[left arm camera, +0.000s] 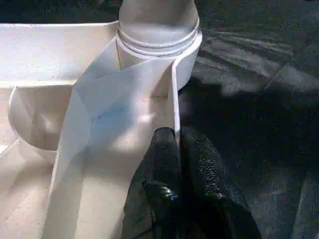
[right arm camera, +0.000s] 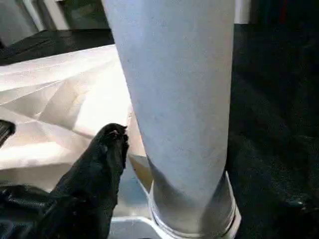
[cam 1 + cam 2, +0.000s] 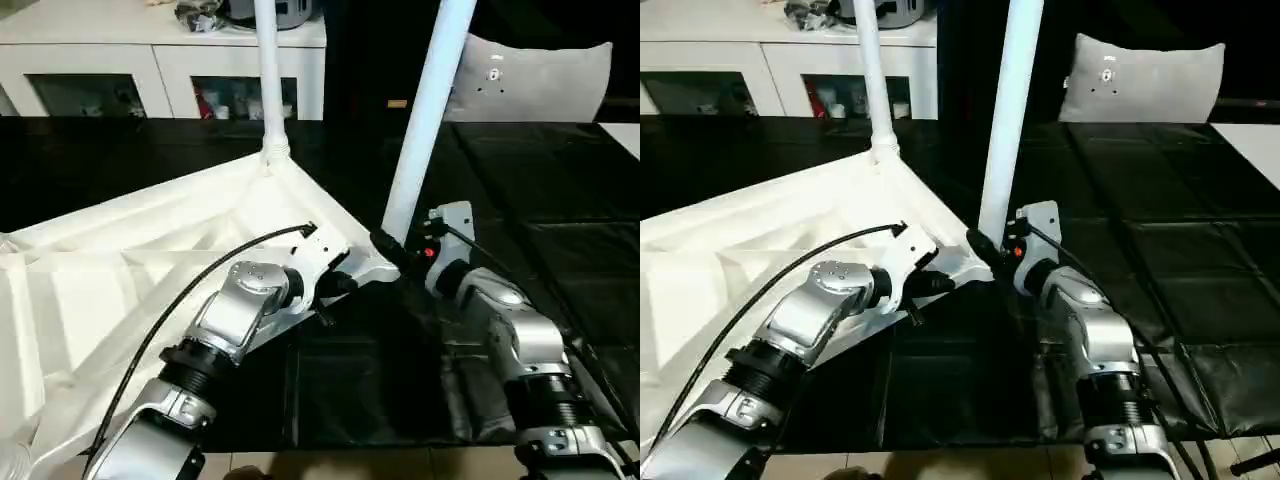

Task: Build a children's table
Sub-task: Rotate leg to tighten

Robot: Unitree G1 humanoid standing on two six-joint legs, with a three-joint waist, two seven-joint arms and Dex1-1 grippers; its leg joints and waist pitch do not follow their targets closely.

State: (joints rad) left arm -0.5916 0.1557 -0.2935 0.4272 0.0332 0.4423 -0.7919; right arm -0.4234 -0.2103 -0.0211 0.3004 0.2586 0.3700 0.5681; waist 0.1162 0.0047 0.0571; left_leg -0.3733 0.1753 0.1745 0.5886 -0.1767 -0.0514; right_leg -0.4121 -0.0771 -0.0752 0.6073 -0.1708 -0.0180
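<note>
Left gripper (image 1: pixel 177 149) pinched narrow onto rim wall of upturned white ribbed plastic tabletop (image 3: pixel 120 270). Right gripper (image 3: pixel 392 250) spread around base of upright white tapered round leg (image 3: pixel 425 110), grip uncertain.

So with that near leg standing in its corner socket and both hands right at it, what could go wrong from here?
The near leg leans slightly, so it may not be fully seated in its socket; with the right hand at its base, it could tip or pop out. The left hand is shut on the tabletop's thin rim; a pull there could shift the tabletop and loosen the far leg.
</note>
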